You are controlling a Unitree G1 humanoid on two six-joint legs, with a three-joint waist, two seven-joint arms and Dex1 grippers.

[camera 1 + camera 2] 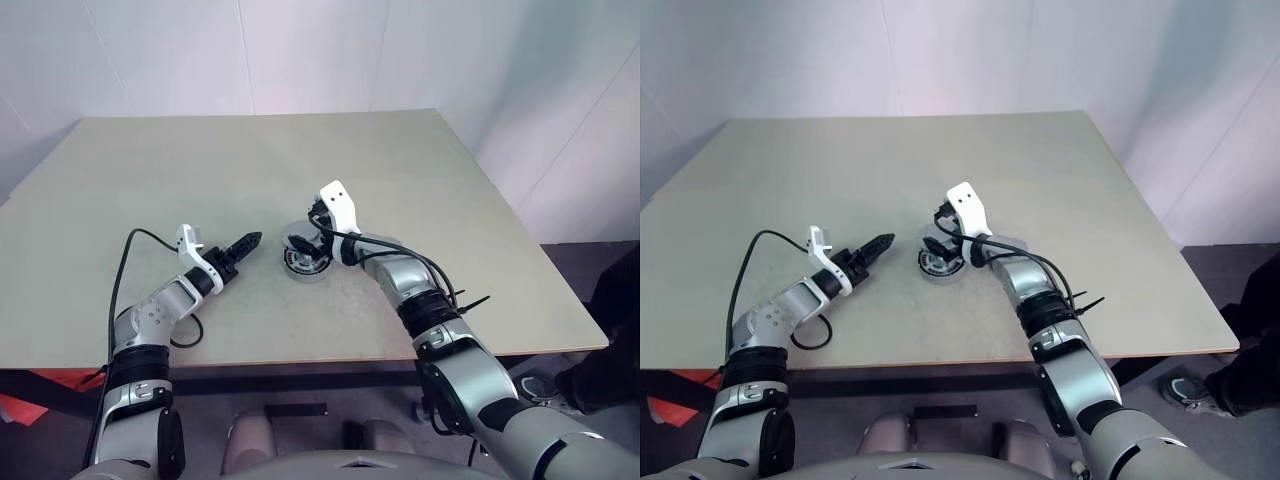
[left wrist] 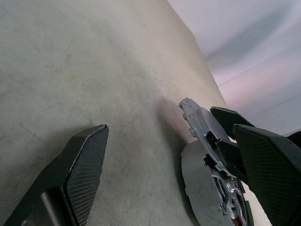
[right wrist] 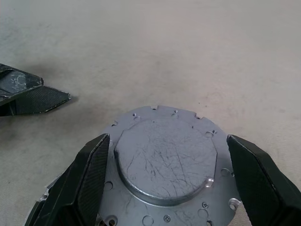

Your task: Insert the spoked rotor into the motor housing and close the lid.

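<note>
On the table (image 1: 450, 200) a round stack of parts (image 1: 305, 262) lies near the middle, with a pale rim and a dark centre with white marks. My right gripper (image 1: 303, 238) hovers over it, open. In the right wrist view the lid (image 3: 164, 160) shows as a pale silver disc with a raised centre, between the spread fingers (image 3: 89, 174). The left wrist view shows silvery spokes and coppery bits (image 2: 230, 207) under that gripper; I cannot tell the spoked rotor from the motor housing there. My left gripper (image 1: 250, 240) is open and empty, just left of the stack.
A black cable (image 1: 125, 270) loops from the left wrist over the table. The table's near edge (image 1: 300, 358) runs just below both forearms. A person's shoe (image 1: 1185, 388) shows on the floor at the lower right.
</note>
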